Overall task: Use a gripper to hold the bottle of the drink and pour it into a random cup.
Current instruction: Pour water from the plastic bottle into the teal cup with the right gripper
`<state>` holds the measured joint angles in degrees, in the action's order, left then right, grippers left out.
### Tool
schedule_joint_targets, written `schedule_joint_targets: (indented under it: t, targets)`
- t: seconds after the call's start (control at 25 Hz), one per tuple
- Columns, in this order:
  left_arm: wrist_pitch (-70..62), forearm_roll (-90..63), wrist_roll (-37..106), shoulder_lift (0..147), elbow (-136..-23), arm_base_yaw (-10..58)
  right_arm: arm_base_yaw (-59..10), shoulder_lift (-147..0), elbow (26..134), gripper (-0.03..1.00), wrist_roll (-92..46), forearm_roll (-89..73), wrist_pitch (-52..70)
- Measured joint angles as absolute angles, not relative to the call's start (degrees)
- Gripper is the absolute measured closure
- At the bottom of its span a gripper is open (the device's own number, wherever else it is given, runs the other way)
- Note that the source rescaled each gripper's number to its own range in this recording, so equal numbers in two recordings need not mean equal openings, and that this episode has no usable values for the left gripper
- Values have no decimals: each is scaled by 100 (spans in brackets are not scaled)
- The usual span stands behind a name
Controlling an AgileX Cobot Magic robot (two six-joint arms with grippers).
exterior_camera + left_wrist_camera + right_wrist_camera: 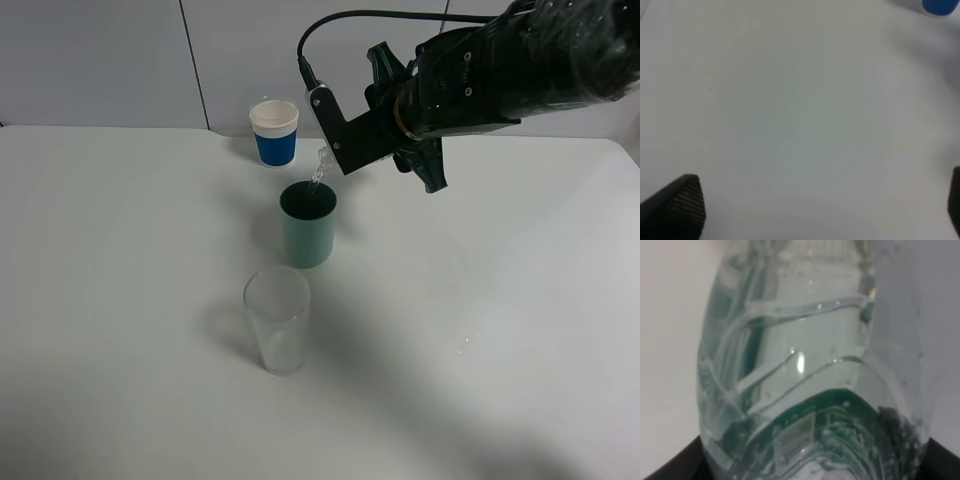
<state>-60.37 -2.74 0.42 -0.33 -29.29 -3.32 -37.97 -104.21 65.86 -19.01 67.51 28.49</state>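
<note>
**Right gripper holding tilted bottle over teal cup; left gripper idle**

1. Table (120, 300): white top. Its far edge meets a grey wall just behind the paper cup, and its right edge shows at the upper right. Broad bare surface lies to the left of the cup row and to the front right. A few small wet specks (465, 345) lie well right of the glass tumbler.
2. Right gripper (335, 140): reaches in from the upper right and is clamped on the bottle of the drink (790, 365). In the right wrist view the black jaws show only at either side of its labelled body.
3. Glass tumbler (277, 320): nearest the front, upright and see-through. Contents cannot be told.
4. Cup (308, 228): teal, upright, mid-row, with a dark inside. Fill level cannot be told.
5. Paper cup (274, 132): blue and white, upright, at the far end. Contents not discernible.
6. Bottle of the drink: clear ribbed plastic with bubbles or droplets by the dark green label. It is tipped, with the mouth (322, 160) just above the cup's rim. A thin clear streak runs down into the opening.
7. Left gripper (820, 202): jaws spread wide over bare table, holding nothing.
</note>
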Motion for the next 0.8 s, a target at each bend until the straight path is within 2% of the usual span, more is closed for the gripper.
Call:
schedule_joint_targets:
  t: [0.8]
  targets:
    - [-6037,-274,42,-33,-2929,-332,-3797,-10421,6586,97,-2235,7010,2843]
